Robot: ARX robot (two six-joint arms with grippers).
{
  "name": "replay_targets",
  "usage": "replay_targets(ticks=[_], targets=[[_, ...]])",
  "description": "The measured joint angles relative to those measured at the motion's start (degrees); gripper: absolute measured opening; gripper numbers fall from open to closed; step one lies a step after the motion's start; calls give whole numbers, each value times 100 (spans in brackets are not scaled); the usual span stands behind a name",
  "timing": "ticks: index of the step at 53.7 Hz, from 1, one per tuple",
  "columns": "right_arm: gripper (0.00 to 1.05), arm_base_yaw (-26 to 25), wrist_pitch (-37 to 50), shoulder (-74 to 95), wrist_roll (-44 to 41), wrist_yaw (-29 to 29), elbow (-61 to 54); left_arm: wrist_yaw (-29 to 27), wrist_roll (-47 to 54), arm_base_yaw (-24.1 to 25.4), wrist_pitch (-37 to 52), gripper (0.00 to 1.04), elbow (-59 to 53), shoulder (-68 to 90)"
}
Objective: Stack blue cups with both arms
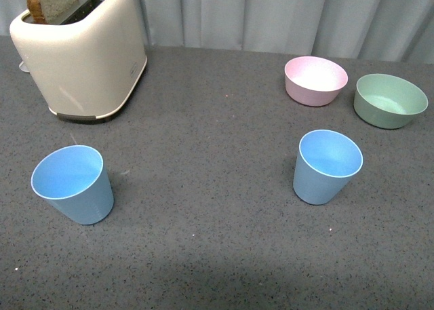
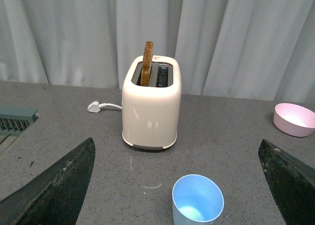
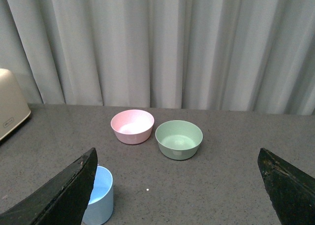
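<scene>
The left blue cup (image 1: 72, 183) stands upright on the grey table (image 1: 203, 120) in front of the toaster (image 1: 78, 49), mouth up, long axis vertical. The right blue cup (image 1: 327, 165) stands the same way, well apart from it, near the pink bowl (image 1: 315, 80) and green bowl (image 1: 390, 100). Only the wrist views show the left tool (image 2: 175, 141) and right tool (image 3: 177, 150), each spread wide and empty.
</scene>
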Motion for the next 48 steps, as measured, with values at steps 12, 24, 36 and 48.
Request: replay_targets(ticks=[12,24,36,48], targets=[[95,0,0,0,-2,0,0,0,0,0,0,98,0,0],[95,0,0,0,-2,0,0,0,-2,0,0,98,0,0],[95,0,0,0,-2,-2,2,0,0,0,2,98,0,0],[95,0,0,0,-2,0,2,-352,-149,-105,-249,98,77,118]])
